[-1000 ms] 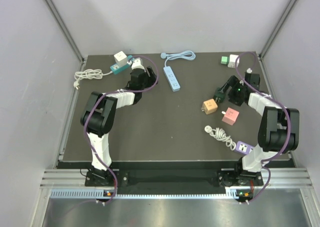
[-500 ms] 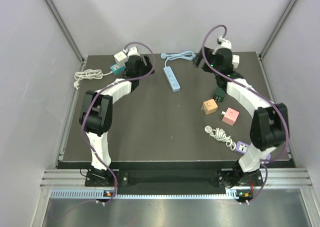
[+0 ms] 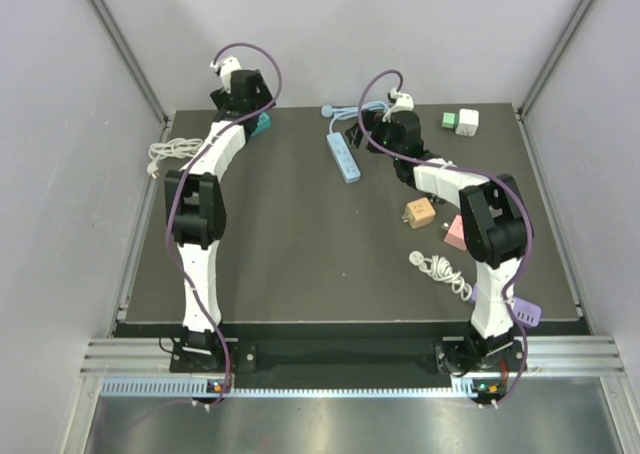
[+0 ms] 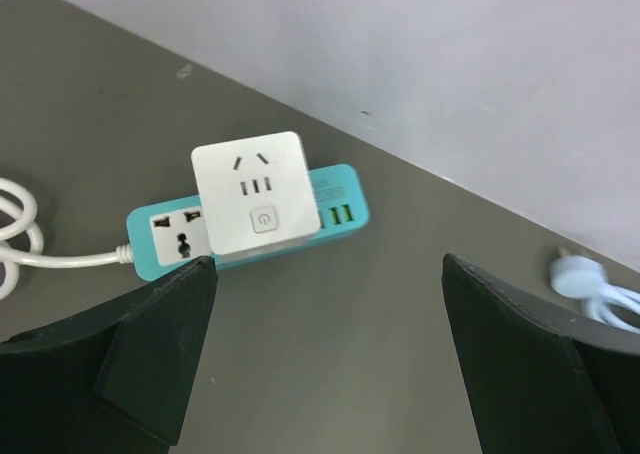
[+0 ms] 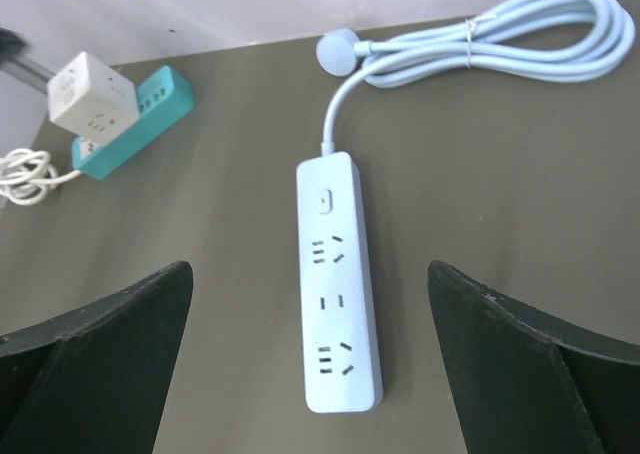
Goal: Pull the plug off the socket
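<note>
Plug [image 4: 258, 199], white hard light cube stuck in teal socket strip [image 4: 170, 236] at far-left desk [image 3: 300, 234] corner, likely needs firm side pinch; left claw [image 4: 328, 299] wide open above it, right claw [image 5: 310, 309] wide too.

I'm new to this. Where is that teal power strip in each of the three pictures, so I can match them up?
Top external: the teal power strip lies at the back left, mostly hidden by the left arm.
Left wrist: centre, with the white plug cube on it.
Right wrist: upper left.
Shared landmark: the pale blue round plug.
</note>
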Controlling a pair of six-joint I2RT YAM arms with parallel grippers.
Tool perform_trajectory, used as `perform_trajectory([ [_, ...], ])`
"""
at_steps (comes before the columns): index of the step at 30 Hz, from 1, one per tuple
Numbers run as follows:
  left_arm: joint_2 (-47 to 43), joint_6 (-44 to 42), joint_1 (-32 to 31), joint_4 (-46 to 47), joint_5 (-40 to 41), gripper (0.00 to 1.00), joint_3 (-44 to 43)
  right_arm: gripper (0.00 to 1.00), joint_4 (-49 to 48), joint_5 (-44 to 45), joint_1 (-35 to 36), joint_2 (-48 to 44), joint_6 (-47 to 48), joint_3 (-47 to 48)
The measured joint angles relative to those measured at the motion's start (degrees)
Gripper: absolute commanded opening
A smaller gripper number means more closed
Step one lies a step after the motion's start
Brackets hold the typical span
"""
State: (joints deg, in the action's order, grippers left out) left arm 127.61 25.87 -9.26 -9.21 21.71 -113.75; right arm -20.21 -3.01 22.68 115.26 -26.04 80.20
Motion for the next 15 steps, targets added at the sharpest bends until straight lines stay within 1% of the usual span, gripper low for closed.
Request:
perform_trajectory([
  [3, 5.09, 0.46, 0.02, -4.31, 3.21, 0.99, -5.95, 1.00, -1.95, -0.28, 0.17, 0.00, 0.22, -0.37],
  [5, 6.69, 1.66, 0.11, -6.47, 4.74, 0.99, -7.23, 1.00, -3.04, -0.31, 0.15, 0.00, 0.55, -0.85],
  [9, 8.44, 4.39, 1.05, -9.68, 7.10, 0.99, -7.74, 1.00, -4.15, -0.33, 0.15, 0.00, 1.01, -1.70],
  [15, 10.43, 5.75, 3.37, -8.85, 6.84, 0.99, -8.09, 1.00, -4.42, -0.42, 0.15, 0.00, 1.55, -1.79],
])
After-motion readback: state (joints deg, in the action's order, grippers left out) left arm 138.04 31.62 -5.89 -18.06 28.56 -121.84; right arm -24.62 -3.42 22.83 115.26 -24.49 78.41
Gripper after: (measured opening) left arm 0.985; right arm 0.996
